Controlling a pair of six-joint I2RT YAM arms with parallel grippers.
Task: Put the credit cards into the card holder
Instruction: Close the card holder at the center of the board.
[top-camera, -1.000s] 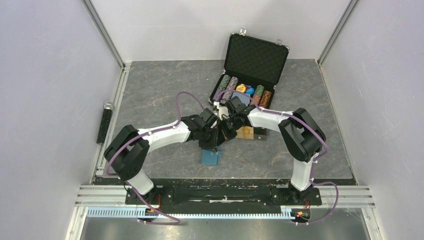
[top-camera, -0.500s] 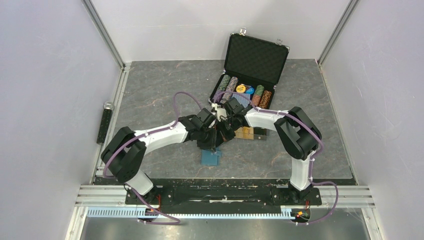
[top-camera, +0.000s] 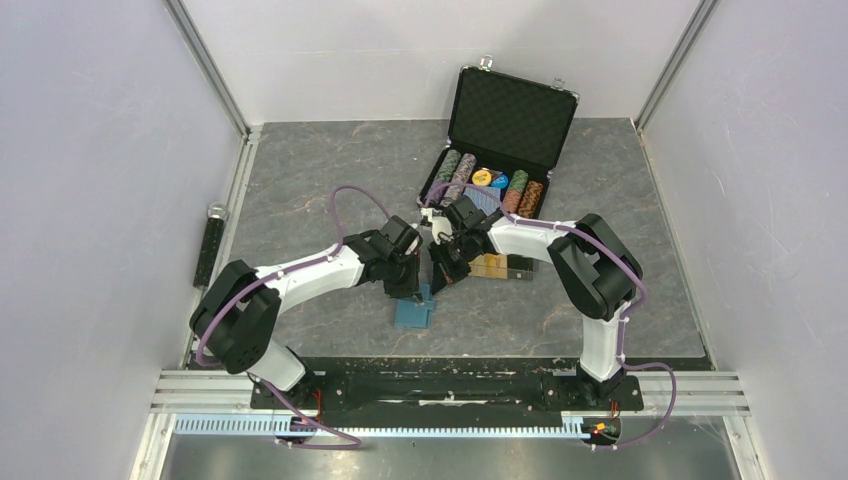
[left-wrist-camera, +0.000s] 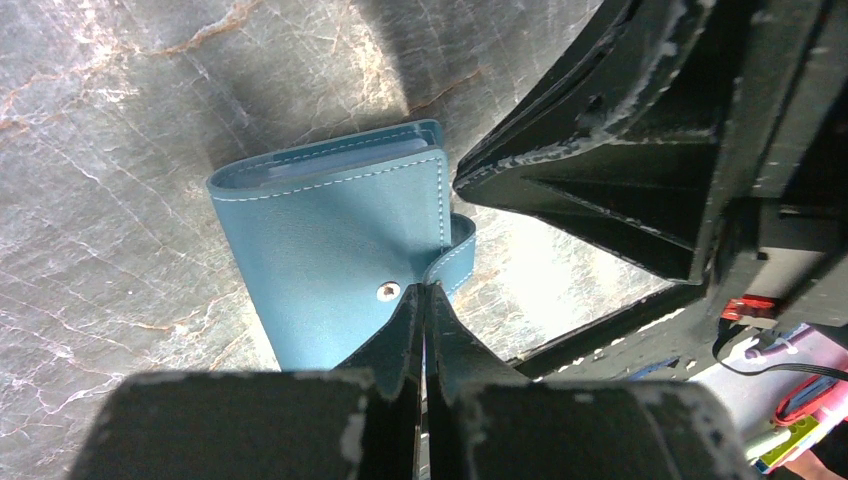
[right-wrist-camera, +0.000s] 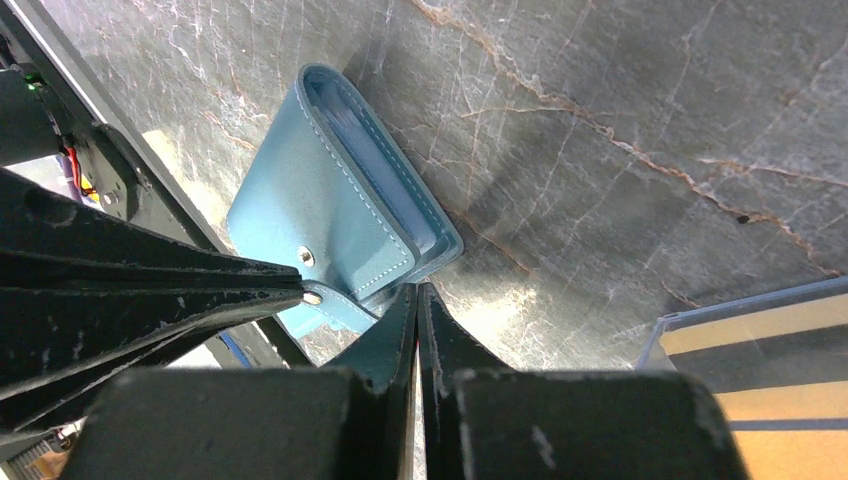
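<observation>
The teal card holder (top-camera: 414, 312) lies folded shut on the grey table between both arms. In the left wrist view its cover (left-wrist-camera: 330, 250) shows a snap stud, and the snap tab (left-wrist-camera: 457, 252) curls loose at its right edge. My left gripper (left-wrist-camera: 425, 290) is shut, tips pinching the end of that tab. My right gripper (right-wrist-camera: 417, 288) is also shut but empty, its tips at the holder's (right-wrist-camera: 330, 225) edge beside the tab. The credit cards, orange-gold (top-camera: 492, 266) and black (top-camera: 520, 268), lie on the table right of the grippers, under the right forearm.
An open black case (top-camera: 505, 130) with rows of poker chips (top-camera: 490, 185) stands at the back, just behind the right arm. A black cylinder (top-camera: 211, 250) lies along the left rail. Grey walls close in left and right.
My left gripper has drawn back to the left, uncovering more of the card holder, which has shifted slightly left. The right gripper has stayed almost where it was. Both stay shut.
</observation>
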